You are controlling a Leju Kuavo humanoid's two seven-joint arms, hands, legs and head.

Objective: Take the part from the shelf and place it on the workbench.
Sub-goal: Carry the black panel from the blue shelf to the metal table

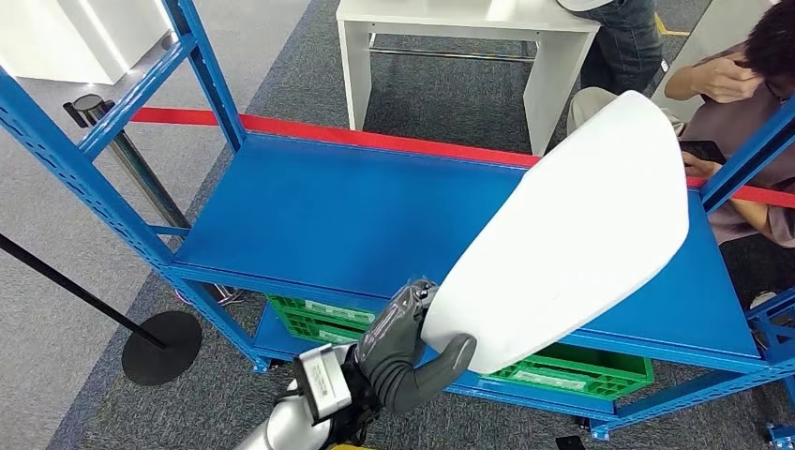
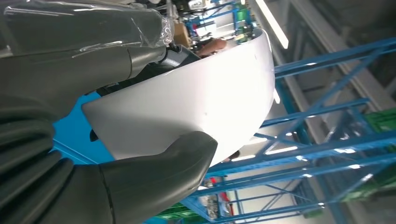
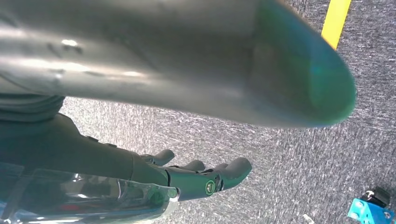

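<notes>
Gripping the part [image 1: 574,234] at its narrow lower end, the left hand [image 1: 403,342] has its thumb across the front face and its fingers wrapped behind, and the left wrist view shows the same clamp on the white shell [image 2: 196,102] close up. Relative to the shelf [image 1: 356,211], the part is raised clear above the blue deck toward its right side, tilted up and away, touching nothing but the hand. My reading is that the pick is done: the part is off the shelf and carried, while the move to the workbench and the set-down are left. A white table [image 1: 450,37] stands beyond the shelf, past the red tape [image 1: 309,129], and may be the workbench, though I cannot be sure. Under the shelf deck sit green crates [image 1: 562,373] with pale labels too small to read; no other writing is legible. Beyond the shelf's right end a person [image 1: 741,103] sits with a phone. In the right wrist view the right hand [image 3: 196,179] hangs over grey carpet, fingers loosely apart, holding nothing
</notes>
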